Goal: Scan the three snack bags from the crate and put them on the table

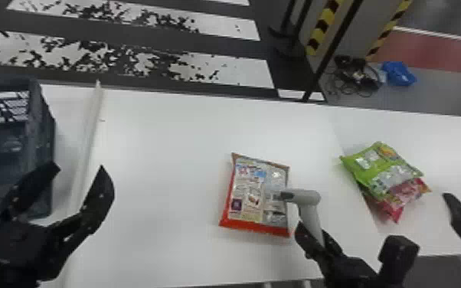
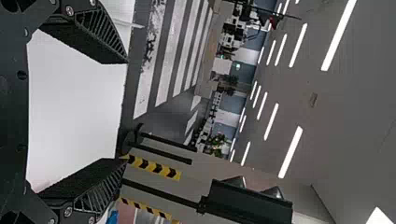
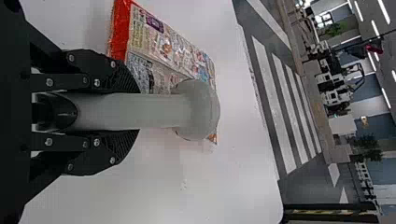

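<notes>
My right end effector (image 1: 313, 232) is pinching the scanner (image 1: 305, 197) above the red-edged bag (image 1: 250, 191) | my left end effector (image 1: 79, 167) is hanging spread near the crate (image 1: 44, 145)

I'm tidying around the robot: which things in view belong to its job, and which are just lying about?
Part of the job:
handheld scanner in the right gripper
red-edged snack bag
green snack bag
pink snack bag under it
crate
table

Just about:
blue item beyond the table
cable tangle beside it
striped post
</notes>
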`<state>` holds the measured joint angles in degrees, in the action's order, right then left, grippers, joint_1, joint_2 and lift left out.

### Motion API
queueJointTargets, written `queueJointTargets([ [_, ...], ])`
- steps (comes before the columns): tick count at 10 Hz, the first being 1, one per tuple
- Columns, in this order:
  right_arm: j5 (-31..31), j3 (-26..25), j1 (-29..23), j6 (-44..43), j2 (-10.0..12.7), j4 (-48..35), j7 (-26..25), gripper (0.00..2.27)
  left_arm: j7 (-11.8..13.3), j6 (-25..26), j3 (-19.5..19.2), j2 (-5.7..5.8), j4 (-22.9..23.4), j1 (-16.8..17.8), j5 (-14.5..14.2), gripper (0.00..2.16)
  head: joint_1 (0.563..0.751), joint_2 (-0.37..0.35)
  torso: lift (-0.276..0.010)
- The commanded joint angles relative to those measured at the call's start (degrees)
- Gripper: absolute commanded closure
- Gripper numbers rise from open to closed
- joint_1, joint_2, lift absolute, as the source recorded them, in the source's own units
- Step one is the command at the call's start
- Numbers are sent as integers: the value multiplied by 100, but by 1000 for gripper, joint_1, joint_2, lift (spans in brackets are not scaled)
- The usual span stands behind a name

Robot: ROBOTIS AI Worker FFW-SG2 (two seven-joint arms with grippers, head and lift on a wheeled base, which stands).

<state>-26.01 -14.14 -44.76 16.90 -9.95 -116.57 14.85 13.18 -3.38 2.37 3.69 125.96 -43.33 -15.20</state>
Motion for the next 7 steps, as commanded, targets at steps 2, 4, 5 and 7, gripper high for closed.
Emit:
queueJointTargets([
  [2, -71, -405, 337, 258, 11, 65, -52, 2226, 26, 0, 0, 18, 43, -35, 0, 137, 695, -255, -94],
  [4, -80, -669, 662, 556, 11, 390, -79, 2226, 62, 35, 0, 53, 87, -26, 0, 137, 695, -297, -94],
  [5, -80, -748, 794, 609, 11, 627, -96, 2223, 62, 53, 0, 79, 96, -17, 0, 137, 695, -324, -94],
  [7, 87, -845, 1128, 609, 2, 1128, -96, 2223, 70, 158, 27, 141, 105, 44, -9, 137, 695, -350, -94],
])
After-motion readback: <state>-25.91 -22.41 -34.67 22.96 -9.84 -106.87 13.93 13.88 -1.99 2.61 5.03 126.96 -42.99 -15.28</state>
